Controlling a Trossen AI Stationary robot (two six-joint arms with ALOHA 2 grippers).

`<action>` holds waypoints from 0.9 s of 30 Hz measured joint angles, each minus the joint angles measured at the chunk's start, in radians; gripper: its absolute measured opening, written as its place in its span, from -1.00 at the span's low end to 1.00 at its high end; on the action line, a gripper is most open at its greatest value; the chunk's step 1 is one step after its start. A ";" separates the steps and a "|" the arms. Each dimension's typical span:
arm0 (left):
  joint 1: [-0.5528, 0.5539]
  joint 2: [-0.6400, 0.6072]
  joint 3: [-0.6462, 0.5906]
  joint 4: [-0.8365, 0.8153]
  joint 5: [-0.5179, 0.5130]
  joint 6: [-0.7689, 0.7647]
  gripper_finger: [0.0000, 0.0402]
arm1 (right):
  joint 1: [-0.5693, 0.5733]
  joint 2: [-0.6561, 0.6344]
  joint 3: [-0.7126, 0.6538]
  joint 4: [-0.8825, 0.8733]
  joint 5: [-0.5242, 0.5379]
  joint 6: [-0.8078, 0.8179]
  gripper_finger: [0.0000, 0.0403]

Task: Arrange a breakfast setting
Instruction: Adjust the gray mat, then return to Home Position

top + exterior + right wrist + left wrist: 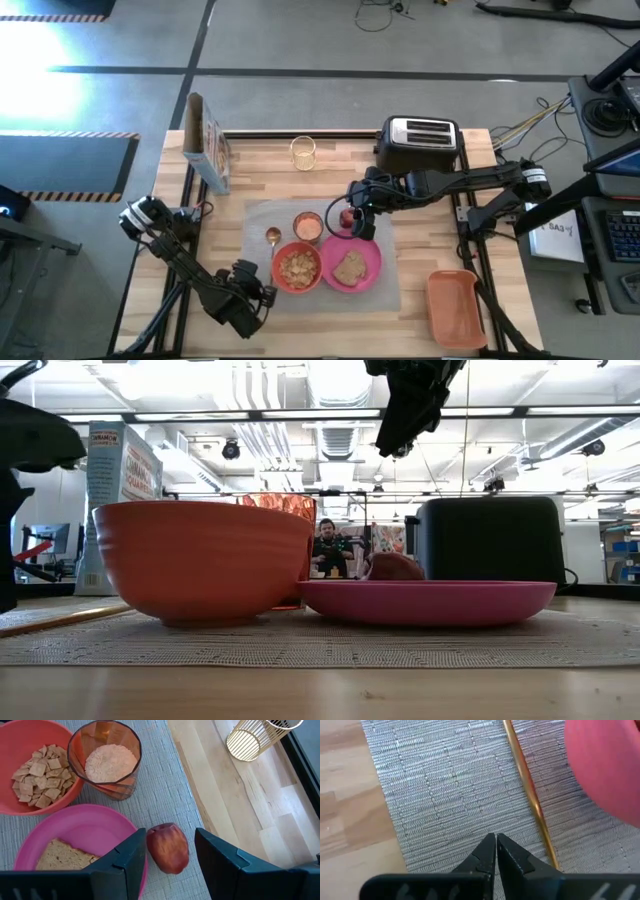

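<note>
A grey mat [262,218] holds a pink plate [366,252] with a brown toast slice [349,268], a red-orange bowl [297,267] of cereal squares, a small clear cup [308,227] with pale filling and a gold spoon [272,238]. A red apple [169,847] lies on the mat beside the plate's far rim. My right gripper [170,834] is open above the apple, one finger on either side, well clear of it in the low view [410,410]. My left gripper [496,845] is shut and empty over the mat's near left part, beside the spoon's handle [530,795].
A black-and-chrome toaster [420,140] stands at the far edge, with a yellow wire cup [303,152] to its left and a cereal box [207,140] at the far left. An orange tray [455,305] lies at the near right. Bare wood shows left of the mat.
</note>
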 joint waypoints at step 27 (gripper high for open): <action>-0.068 -0.302 -0.041 -0.409 -0.200 0.187 -1.00 | 0.000 0.000 0.000 0.006 -0.001 0.000 -0.21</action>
